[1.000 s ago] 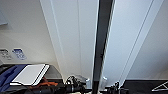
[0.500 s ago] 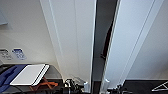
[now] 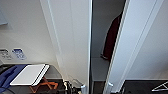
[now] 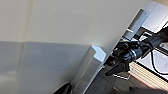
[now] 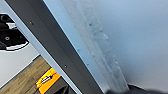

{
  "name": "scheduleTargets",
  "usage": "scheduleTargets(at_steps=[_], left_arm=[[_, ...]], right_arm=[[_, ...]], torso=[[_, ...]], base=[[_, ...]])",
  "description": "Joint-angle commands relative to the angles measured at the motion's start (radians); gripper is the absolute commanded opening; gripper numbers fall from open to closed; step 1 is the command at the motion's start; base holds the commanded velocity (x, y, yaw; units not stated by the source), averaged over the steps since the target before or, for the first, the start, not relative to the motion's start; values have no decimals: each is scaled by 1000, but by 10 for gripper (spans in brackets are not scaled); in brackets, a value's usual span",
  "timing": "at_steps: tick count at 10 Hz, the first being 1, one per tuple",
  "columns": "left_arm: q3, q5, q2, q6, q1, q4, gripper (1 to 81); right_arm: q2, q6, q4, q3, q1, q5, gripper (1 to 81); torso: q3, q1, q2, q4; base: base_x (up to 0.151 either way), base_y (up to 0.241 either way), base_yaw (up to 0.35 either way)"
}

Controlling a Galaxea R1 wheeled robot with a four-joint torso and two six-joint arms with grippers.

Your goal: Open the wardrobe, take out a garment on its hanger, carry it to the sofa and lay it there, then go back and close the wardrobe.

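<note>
Left gripper (image 3: 75,86) at wardrobe (image 3: 75,37) door edge, state unclear; dark red garment (image 3: 112,37) inside

- The tall white two-door wardrobe (image 3: 72,37) takes up the middle of the frame, its doors parted with a dark gap between them.
- In that gap, upper right of centre, hangs the dark red garment (image 3: 113,37), partly hidden by the right door.
- At the bottom edge, two small white handles (image 3: 83,88) sit at the door edges.
- Lower left: a flat white board (image 3: 29,74) above an orange frame (image 3: 43,86).
- Blue fabric (image 3: 7,75) lies at the far left.
</note>
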Motion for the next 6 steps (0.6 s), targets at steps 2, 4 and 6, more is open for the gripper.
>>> scheduleTargets(at_steps=[2, 4, 6], left_arm=[[232, 40, 28, -16, -34, -12, 811], [269, 32, -10, -16, -11, 9, 811], [298, 27, -50, -16, 6, 14, 811]], right_arm=[[3, 31, -37, 181, 21, 70, 811], [-26, 31, -39, 197, 8, 76, 811], [-46, 29, -46, 205, -9, 103, 811]], torso=[[0, 0, 0, 0], [0, 0, 0, 0], [0, 0, 0, 0]], base=[[0, 0, 0], [0, 0, 0], [0, 0, 0]])
